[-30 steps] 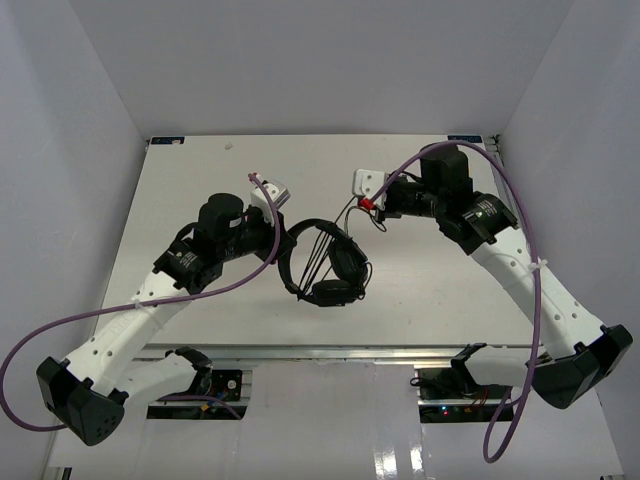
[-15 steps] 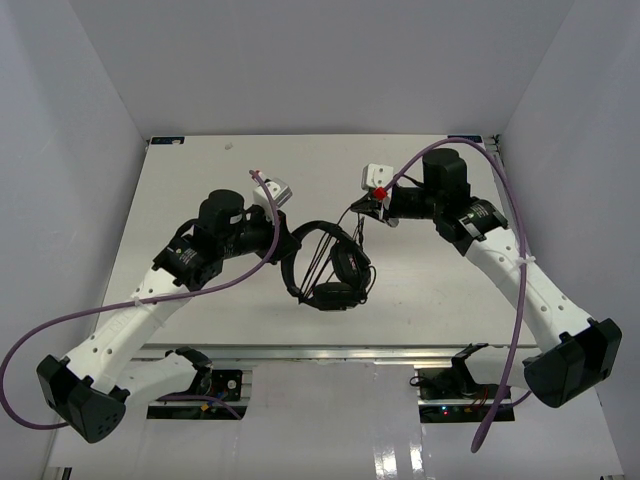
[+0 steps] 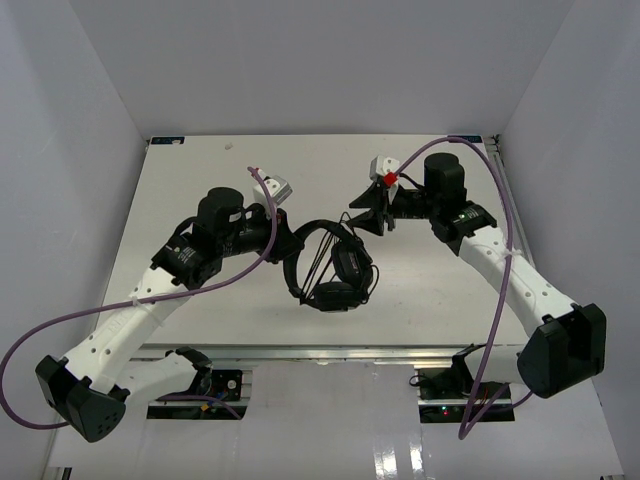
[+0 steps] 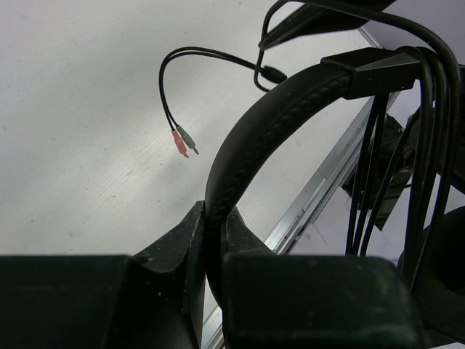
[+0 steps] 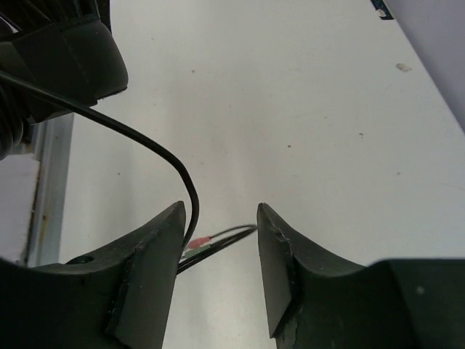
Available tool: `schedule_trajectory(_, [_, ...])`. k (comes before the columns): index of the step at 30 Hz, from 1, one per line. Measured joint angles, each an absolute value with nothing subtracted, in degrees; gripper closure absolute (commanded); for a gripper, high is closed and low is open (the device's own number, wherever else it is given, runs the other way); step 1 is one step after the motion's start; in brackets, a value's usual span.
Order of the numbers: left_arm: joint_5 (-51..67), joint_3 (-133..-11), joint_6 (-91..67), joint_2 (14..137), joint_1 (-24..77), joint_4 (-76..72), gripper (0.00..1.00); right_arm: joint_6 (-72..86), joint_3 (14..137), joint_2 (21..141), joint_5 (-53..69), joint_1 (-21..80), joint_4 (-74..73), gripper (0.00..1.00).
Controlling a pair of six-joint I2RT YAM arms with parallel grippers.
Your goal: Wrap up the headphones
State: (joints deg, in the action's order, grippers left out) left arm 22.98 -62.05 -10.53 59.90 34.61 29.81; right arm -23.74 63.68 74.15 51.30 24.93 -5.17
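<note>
The black headphones (image 3: 337, 292) hang above the table's middle, with several turns of thin black cable (image 4: 378, 145) across the headband (image 4: 280, 120). My left gripper (image 3: 289, 244) is shut on the headband, which is pinched between its jaws in the left wrist view (image 4: 216, 218). My right gripper (image 3: 363, 217) is just right of and behind the headphones, and its jaws stand open (image 5: 221, 211). The loose cable (image 5: 145, 142) runs down along the inner side of its left finger. The red and green plugs (image 5: 197, 241) show between the jaws in the right wrist view and hang free in the left wrist view (image 4: 183, 142).
A metal rail (image 3: 330, 352) runs along the table's near edge, below the headphones. White walls close in the left, right and back sides. Purple robot cables (image 3: 500, 250) loop over both arms.
My right wrist has swung round and come lower, so its fingers now point nearly level toward the headphones. The headphones have shifted slightly right. My left gripper keeps its hold.
</note>
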Motion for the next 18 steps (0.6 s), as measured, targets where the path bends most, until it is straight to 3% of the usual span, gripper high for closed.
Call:
schedule_trajectory(13, [23.1, -63.7, -11.3, 59.9, 34.6, 31.1, 1.0, -19.5, 60.1, 74.9, 62.7, 24.1, 1.7, 0.15])
schedule_trajectory(18, [23.1, -64.1, -11.5, 59.9, 34.6, 32.4, 1.0, -23.4, 60.1, 76.3, 70.9, 21.5, 1.8, 0.12])
